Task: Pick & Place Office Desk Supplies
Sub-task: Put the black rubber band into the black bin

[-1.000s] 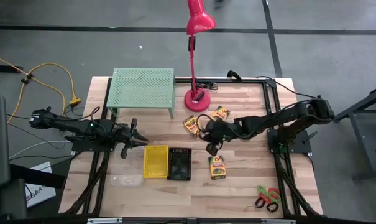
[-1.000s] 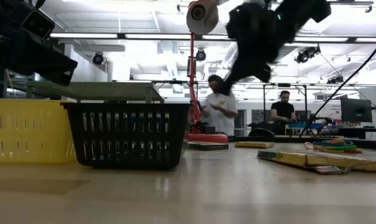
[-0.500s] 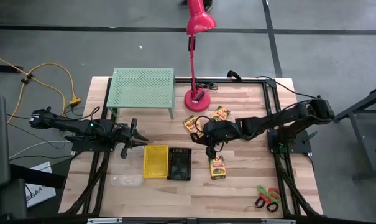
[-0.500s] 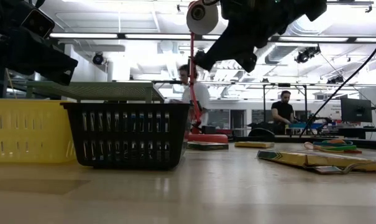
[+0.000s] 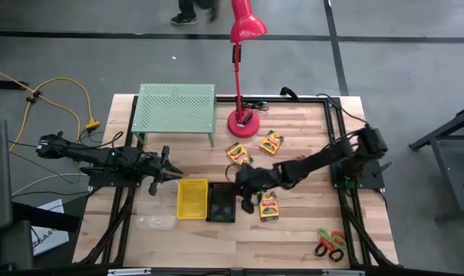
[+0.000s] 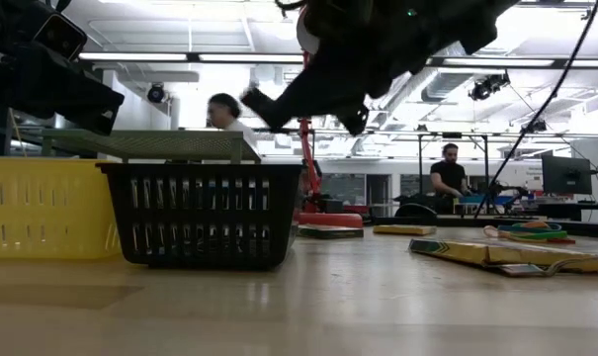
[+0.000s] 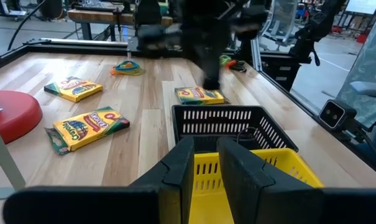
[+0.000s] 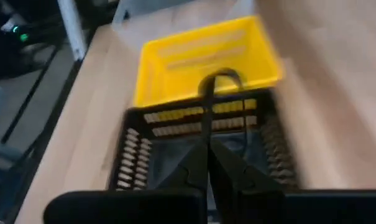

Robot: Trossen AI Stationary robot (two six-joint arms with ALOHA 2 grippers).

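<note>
**Desk supplies on slatted wood table, both arms over the bins**

Near edge: a cluster of red, green and black loops, lying flat at the right front corner. A clear shallow plastic bin sits at the left front.

Middle row, side by side and touching: small yellow slotted plastic bin, then small black mesh bin. Just right of the mesh bin lies a flat yellow crayon box with green and red print.

Right gripper: held above the black mesh bin's right edge. In the right wrist view its fingers are closed together, pinching a thin dark loop that stands up above the mesh bin.

Left gripper: raised off the table, just behind the yellow bin's left corner; fingers a narrow gap apart, holding nothing.

Farther back: two more yellow crayon boxes, one near the lamp, one to its right. Small coloured loops lie beyond them in the left wrist view.

Rear: tall red desk lamp on a round base; light-green perforated metal rack at rear left.

Surface: pale wooden planks, black frame rails along the sides.

Room: grey floor, yellow cable at left; a person's feet beyond the table. Low view shows a person standing and another seated at workbenches under ceiling lights.
</note>
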